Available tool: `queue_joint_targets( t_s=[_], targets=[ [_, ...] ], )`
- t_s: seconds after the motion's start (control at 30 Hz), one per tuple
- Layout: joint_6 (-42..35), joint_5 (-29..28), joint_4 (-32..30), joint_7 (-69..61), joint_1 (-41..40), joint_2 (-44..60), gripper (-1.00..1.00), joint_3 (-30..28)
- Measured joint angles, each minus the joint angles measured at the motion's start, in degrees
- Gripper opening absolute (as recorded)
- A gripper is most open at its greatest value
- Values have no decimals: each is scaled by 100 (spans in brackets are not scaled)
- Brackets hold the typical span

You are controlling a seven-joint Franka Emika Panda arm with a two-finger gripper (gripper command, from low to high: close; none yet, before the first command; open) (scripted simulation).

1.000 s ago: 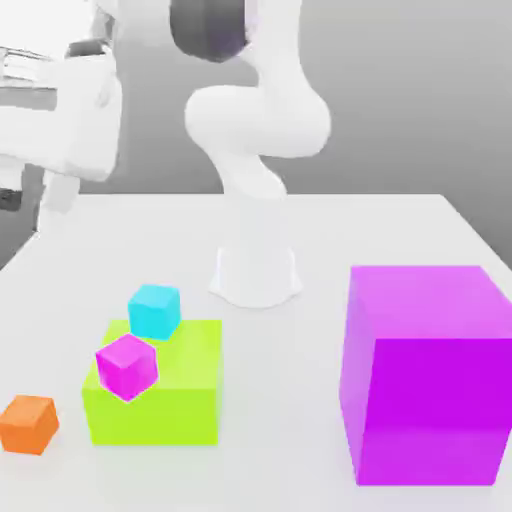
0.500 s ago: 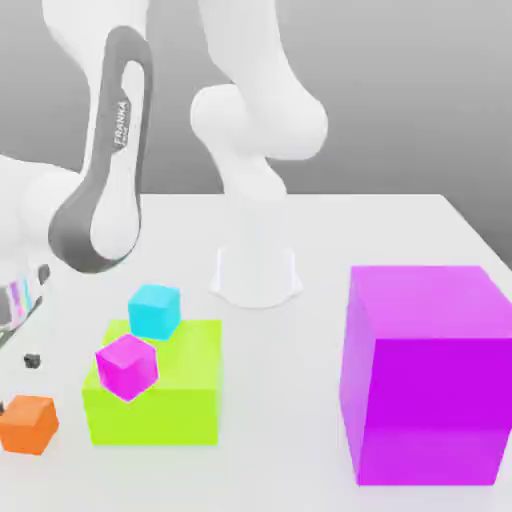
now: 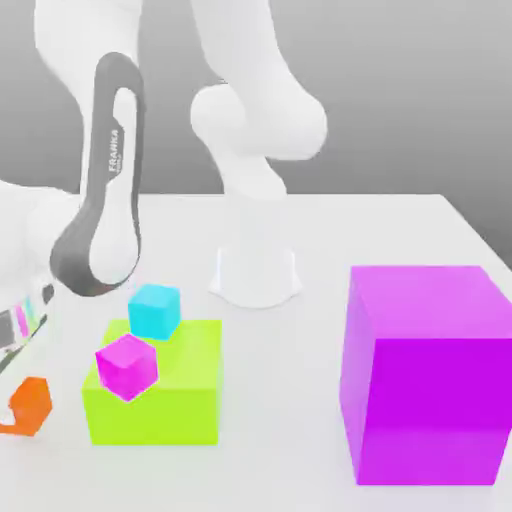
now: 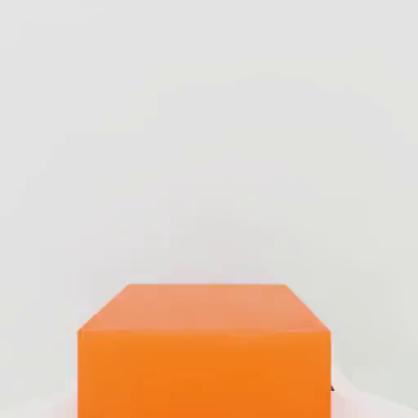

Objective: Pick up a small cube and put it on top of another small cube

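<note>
White tabletop point(image 3: 330, 330): your claw point(image 3: 8, 385) is clamping the orange cube point(image 3: 30, 404) at the exterior view's left edge, one corner pointing toward the green block point(image 3: 160, 395). You are facing three small cubes — orange, magenta point(image 3: 127, 366), cyan point(image 3: 155, 310) — and one big magenta cube point(image 3: 425, 375). Since a second ago, your arm has swung down and the claw has closed.

White arm point(image 3: 255, 130), grey FRANKA-marked link point(image 3: 105, 190)
</note>
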Motion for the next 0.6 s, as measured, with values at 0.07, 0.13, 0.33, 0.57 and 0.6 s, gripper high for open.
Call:
queue_joint_targets(
  t_s=[0.07,0.13,0.33,0.57,0.6],
  targets=[
    [-292,-67,281,-223,0,121,-100,62],
    [-572,-125,569,-456,16,261,-100,148],
    [-1243,25,1014,-1006,302,278,-100,757],
    [-1940,423,1444,-1743,699,251,-100,1564],
    [-2033,491,1504,-1856,756,249,-100,1684]
  ],
)
